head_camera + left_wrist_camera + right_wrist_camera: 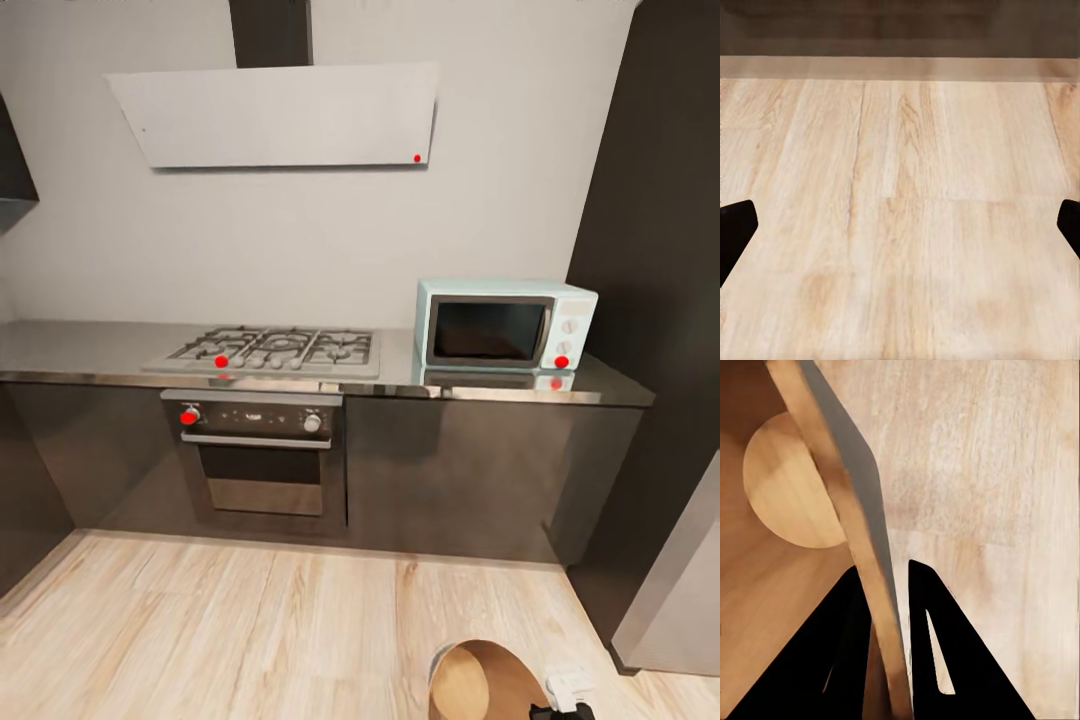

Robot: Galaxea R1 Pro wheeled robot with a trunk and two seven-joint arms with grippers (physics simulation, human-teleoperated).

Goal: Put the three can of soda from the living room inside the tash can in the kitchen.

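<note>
Head view faces a kitchen wall: a long steel-topped bench runs across, with dark cabinet fronts below. Toward its left half sits a gas hob, and under that an oven with two knobs. A pale flat extractor hood hangs on the wall above the hob. Further right on the bench stands a light blue microwave. A tall dark cabinet closes the right side. The light wood floor fills the lower part.

At the bottom edge, right of centre, the tash can shows its grey rim and tan-brown inside. The white and dark wrist parts of the right hand sit just beside its rim, on the right.

In the left wrist view, the left hand hangs over bare floor, its two dark fingertips spread wide to the edges of the picture, holding nothing. Dark cabinet base lies ahead of it.

In the right wrist view, the right hand straddles the wall of the tash can: one dark finger is inside the bin, the other outside over the floor, both pressed close against the thin wall, so it grips the rim. The round tan bottom of the bin lies beyond the inner finger; no soda can is seen in it.
</note>
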